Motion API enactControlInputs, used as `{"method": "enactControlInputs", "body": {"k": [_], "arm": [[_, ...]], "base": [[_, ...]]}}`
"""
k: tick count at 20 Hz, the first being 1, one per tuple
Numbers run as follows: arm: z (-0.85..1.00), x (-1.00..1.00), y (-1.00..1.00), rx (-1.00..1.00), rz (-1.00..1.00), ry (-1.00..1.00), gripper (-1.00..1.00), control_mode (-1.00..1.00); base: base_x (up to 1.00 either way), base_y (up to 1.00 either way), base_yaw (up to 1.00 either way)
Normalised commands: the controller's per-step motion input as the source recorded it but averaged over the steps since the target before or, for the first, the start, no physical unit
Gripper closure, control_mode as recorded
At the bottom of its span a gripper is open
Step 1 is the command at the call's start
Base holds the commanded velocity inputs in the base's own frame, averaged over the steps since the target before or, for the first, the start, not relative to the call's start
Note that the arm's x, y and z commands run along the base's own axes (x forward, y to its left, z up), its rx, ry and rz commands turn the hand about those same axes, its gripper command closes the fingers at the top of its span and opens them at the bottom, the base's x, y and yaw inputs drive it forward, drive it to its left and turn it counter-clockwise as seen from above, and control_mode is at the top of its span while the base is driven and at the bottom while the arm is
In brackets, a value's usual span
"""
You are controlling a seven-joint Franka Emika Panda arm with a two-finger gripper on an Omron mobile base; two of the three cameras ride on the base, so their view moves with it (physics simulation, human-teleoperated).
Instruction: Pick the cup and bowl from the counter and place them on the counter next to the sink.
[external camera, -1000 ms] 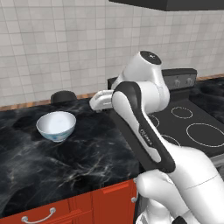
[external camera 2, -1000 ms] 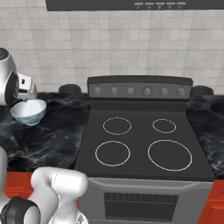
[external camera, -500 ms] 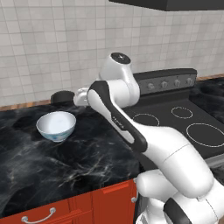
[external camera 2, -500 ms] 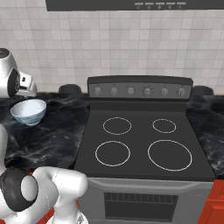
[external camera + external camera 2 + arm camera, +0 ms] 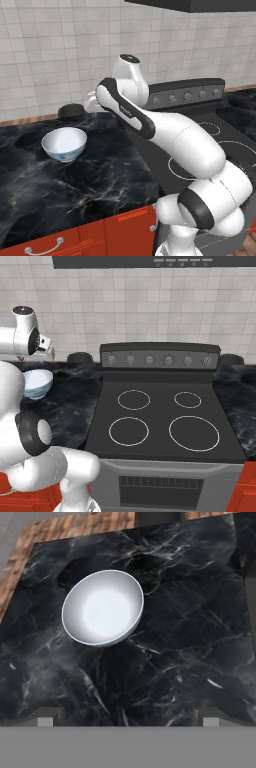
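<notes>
Black marble desk [image 5: 105,175]: glossy, white-veined, over red cabinet fronts, running up to the stovetop.
Bowl [image 5: 64,144]: wide and round, white inside, pale outside with faint blue-grey bands; upright on the desk, below the jaws and apart from them. In the hand view the bowl [image 5: 103,607] lies ahead of the jaws, toward the upper left.
Jaws [image 5: 91,104]: raised over the desk well away from the tiled wall, higher than the bowl and on its near side, touching nothing; whether they stand open or closed cannot be told. In the hand view two tips show far apart at the lower edge.
Stovetop [image 5: 160,418]: matte black with four white rings, on the far side of the arm from the bowl.
Tiled wall [image 5: 45,55]: pale, behind the jaws.
</notes>
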Motion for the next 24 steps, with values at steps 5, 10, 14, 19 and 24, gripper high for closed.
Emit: {"method": "enactControlInputs", "body": {"k": [5,10,14,19,24], "arm": [[-0.39,0.54,0.04,0.0,0.0,0.02,-1.0,-1.0],[-0.37,0.38,0.17,0.0,-0.01,0.0,-1.0,-1.0],[-0.38,0.39,0.23,0.0,-0.02,0.0,-1.0,-1.0],[-0.24,0.32,0.22,-0.01,-0.02,0.0,-1.0,-1.0],[-0.3,0.31,0.14,-0.03,-0.03,0.0,-1.0,-1.0]], "base": [[0.0,0.0,0.0],[0.0,0.0,0.0],[0.0,0.0,0.0],[0.0,0.0,0.0],[0.0,0.0,0.0]]}}
